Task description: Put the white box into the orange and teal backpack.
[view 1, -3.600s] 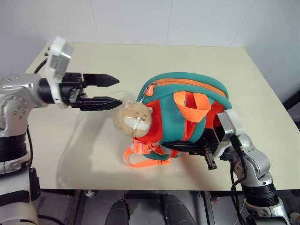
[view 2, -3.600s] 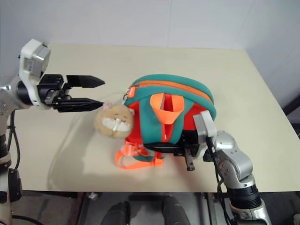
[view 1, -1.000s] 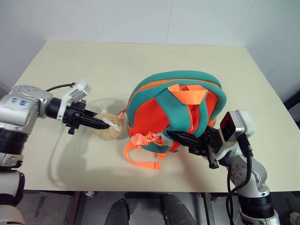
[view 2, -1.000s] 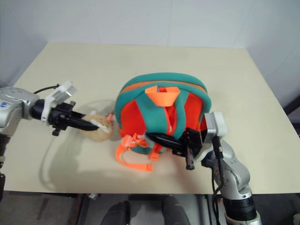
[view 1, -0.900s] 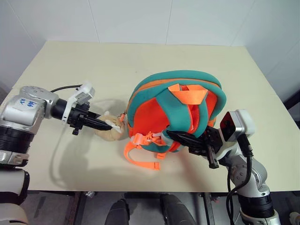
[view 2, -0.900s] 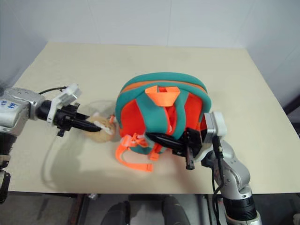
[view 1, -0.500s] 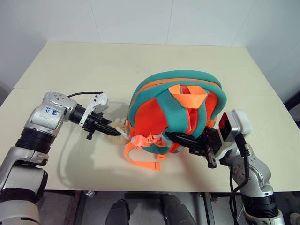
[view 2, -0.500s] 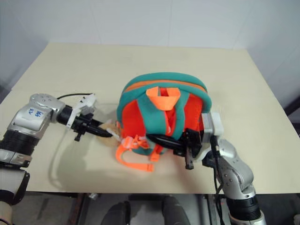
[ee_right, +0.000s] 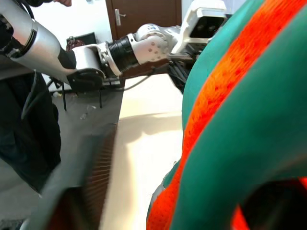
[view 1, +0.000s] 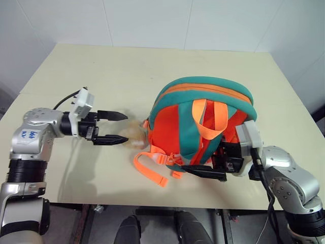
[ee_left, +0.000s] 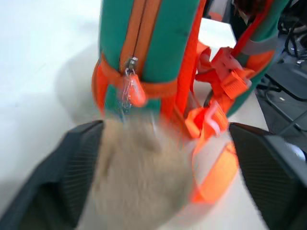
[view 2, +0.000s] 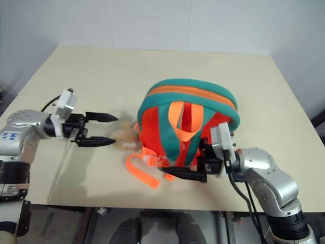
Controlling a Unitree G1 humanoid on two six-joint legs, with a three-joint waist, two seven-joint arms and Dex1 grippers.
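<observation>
My left claw (view 1: 118, 127) stands spread, empty, the tan plush hamster charm (view 1: 134, 136) just past its tips and the orange and teal backpack (view 1: 203, 119) beyond. My right claw (view 1: 205, 170) is spread under the backpack's near edge. It looks soft and floppy, so I'd grip the orange top loop (view 1: 204, 118).

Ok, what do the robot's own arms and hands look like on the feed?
Both arms are silver-grey metal with black ribbed joint sections. The left arm has a small blue marking on its rounded shell and a thin black cable looping to the wrist. Each wrist has a white camera block. The left hand and the right hand each have two tapered black fingers. Black cables run along the right arm.
</observation>
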